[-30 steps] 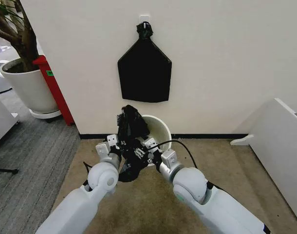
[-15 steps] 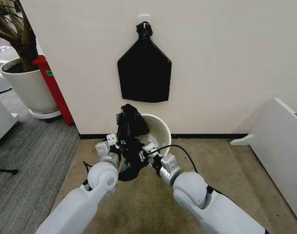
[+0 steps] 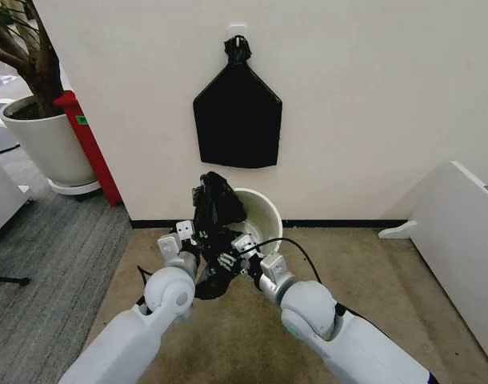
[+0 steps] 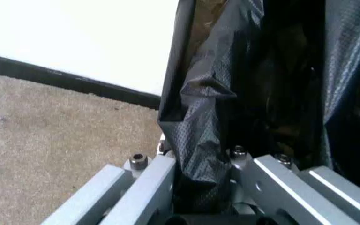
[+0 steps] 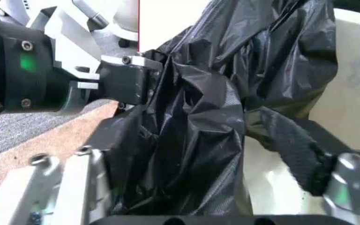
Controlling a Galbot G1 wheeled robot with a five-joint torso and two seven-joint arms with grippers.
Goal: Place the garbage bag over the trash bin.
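Note:
The garbage bag (image 3: 216, 204), black and crinkly, hangs rumpled over the near left rim of the trash bin (image 3: 264, 210), a cream-white bucket by the wall. My left gripper (image 3: 188, 234) is shut on a fold of the bag's left side; in the left wrist view the bag (image 4: 211, 108) is pinched between the fingers (image 4: 148, 183). My right gripper (image 3: 234, 254) is close on the bag's right, open, with its jaws wide around the bag (image 5: 230, 70) in the right wrist view. The bin's inner wall (image 5: 348, 93) shows behind the bag, and the left gripper (image 5: 133, 77) beyond.
A flat black bag bundle (image 3: 236, 116) hangs on the wall above the bin. A white planter pot (image 3: 44, 144) and a red panel (image 3: 88, 144) stand at the left. A white board (image 3: 460, 240) leans at the right. A black cable (image 3: 296, 238) loops off my right wrist.
My right arm has come down a little. The left gripper and the bin stay put.

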